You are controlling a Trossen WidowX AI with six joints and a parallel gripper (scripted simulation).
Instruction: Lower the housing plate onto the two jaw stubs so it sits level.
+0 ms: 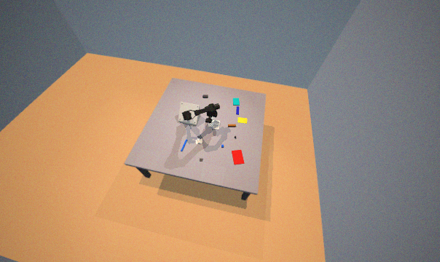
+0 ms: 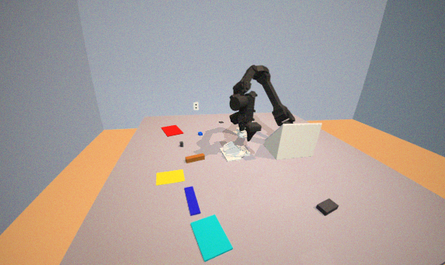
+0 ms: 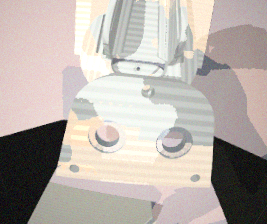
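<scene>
Black arm (image 1: 202,110) (image 2: 272,90) — chunky, rounded joints.

No lettering, label, brand, number or sign can be read, neither on the pieces near the tool (image 1: 208,120) (image 2: 250,137) nor on those farther from it across the tabletop (image 1: 162,145) (image 2: 267,199).

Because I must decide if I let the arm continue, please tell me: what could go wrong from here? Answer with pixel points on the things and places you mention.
The plate (image 3: 139,117), gripped between the fingers, hides part of the white assembly (image 3: 139,45) (image 2: 234,152) in the wrist view, so its two holes might come down off the stubs. The fingers hold only its sides, so it could perhaps tilt and seat unevenly.
</scene>
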